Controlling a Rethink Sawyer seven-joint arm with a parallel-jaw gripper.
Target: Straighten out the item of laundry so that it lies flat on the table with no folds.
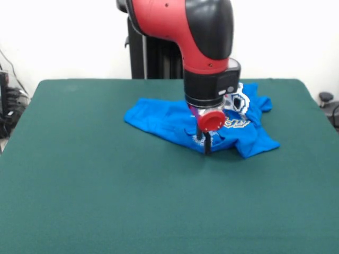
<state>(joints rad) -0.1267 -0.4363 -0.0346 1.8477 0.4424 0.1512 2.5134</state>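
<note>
Cloth bunched up is what I see from across the table: the bright blue T-shirt (183,120) lies crumpled a little past the middle of the green table (79,174), toward one o'clock from the table's centre, its far side almost at the back edge. Part of its white print and some lettering show at the shirt's two o'clock side, twisted and half buried in folds. One lobe stretches out toward nine o'clock, another pokes toward four o'clock, and the fabric between them is humped. The red and black arm comes straight down over the shirt, and the gripper (206,145) stands at the garment's six o'clock edge, its dark tips touching or just above the cloth where it meets the felt. From here I cannot tell whether the tips are parted or pinched, nor whether any fabric is caught between them. My guess is that the step in hand is taking hold of that near hem. To do it well, the pinch should catch only the top layer at the very edge, then drag low and slow toward six o'clock so the folds slide open rather than bundle. Lifting high would likely drop the shirt back in a heap. Only this one view is on hand.
</note>
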